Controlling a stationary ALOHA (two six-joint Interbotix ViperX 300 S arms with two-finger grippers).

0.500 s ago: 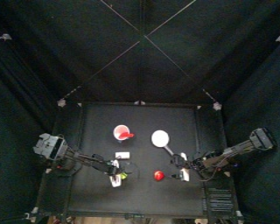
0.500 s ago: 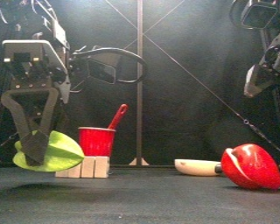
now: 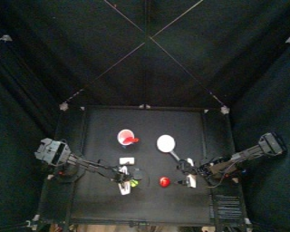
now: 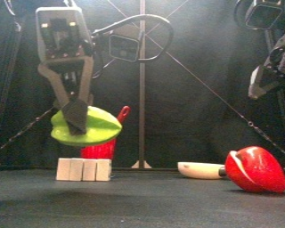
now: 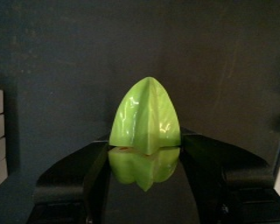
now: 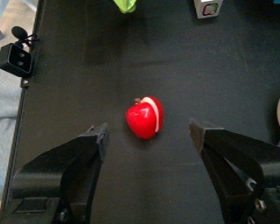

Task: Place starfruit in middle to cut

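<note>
At the table's left, the starfruit (image 4: pixel 85 126) is held clear of the surface, clamped between the jaws of the left gripper (image 4: pixel 76 114). No writing can be read. Behind it a red cup (image 4: pixel 100 144) and pale blocks (image 4: pixel 85 169) are seen. Rightward, a white disc (image 3: pixel 167 142) and a red-and-white piece (image 4: pixel 256 169) are found beneath the right gripper (image 6: pixel 149 144), whose jaws are spread and empty.
</note>
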